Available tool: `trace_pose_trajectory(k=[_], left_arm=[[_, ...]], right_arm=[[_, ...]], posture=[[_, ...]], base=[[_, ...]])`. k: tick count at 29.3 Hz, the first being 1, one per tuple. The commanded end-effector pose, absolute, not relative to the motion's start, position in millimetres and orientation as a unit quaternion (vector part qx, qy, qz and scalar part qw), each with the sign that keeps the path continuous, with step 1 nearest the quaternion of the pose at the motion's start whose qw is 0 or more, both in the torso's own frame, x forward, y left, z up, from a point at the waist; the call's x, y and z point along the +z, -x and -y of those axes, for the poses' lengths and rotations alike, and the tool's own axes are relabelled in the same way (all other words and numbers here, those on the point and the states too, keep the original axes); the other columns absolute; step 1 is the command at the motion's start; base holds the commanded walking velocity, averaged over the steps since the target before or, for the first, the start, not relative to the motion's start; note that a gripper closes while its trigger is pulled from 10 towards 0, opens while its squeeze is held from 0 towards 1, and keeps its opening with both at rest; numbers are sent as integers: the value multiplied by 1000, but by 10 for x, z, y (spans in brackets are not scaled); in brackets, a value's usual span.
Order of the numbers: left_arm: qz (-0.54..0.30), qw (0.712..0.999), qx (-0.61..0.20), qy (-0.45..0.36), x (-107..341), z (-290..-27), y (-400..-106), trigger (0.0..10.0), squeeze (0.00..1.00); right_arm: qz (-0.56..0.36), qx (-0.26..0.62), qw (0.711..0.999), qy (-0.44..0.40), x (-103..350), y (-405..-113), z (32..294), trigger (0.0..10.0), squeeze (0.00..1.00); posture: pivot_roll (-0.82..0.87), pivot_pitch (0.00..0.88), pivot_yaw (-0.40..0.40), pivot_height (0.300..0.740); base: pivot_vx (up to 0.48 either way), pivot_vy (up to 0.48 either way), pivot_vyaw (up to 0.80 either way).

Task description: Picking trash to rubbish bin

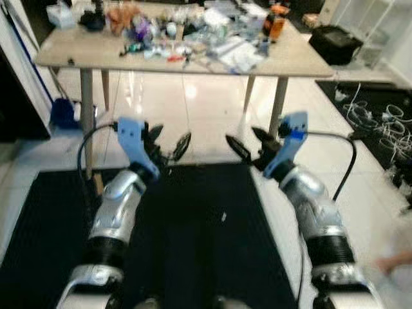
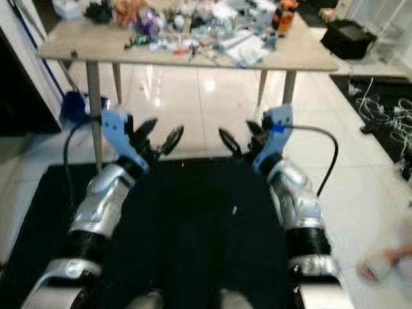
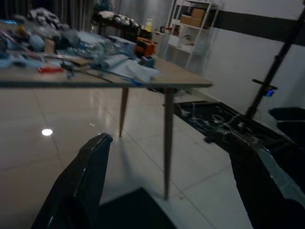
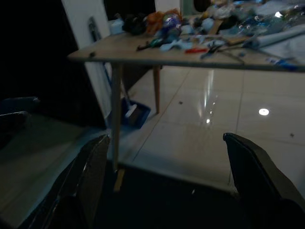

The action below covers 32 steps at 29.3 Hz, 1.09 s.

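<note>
Nothing is picked yet: the left gripper [image 1: 168, 145] and right gripper [image 1: 247, 145] hover with fingers wide and empty, short of the cluttered counter [image 1: 309, 61].

Across the top of the frame, a jumbled litter of wrappers, papers and small coloured scraps [image 1: 193, 35] lies spread over the pale wooden table [image 1: 302, 61], thickest toward its middle.

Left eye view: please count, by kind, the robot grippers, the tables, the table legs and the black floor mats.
grippers: 2, the left gripper and the right gripper, both with jaws open
table: 1
table legs: 4
black mats: 2
total: 9
</note>
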<state>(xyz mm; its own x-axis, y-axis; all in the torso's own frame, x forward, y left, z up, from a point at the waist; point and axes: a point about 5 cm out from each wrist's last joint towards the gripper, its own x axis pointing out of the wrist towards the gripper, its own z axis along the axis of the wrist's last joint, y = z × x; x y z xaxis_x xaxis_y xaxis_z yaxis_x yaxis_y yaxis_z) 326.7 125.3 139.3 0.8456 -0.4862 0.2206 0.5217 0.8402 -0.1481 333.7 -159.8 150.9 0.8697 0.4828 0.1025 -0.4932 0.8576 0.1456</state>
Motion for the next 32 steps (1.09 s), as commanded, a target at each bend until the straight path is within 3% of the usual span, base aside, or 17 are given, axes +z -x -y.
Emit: trace_pose_trajectory(k=[1,32], left_arm=[[82,953,-273,105,1371,-1196,-3260,10000,0],[85,952,-275,101,1376,-1189,-3260,10000,0]], right_arm=[[28,245,966,-76,1489,-3327,1653,10000,0],[30,246,966,-74,1477,-3324,1649,10000,0]], posture=[[-44,0,-55,740],[-46,0,-55,740]], base=[[480,0,0],[480,0,0]])
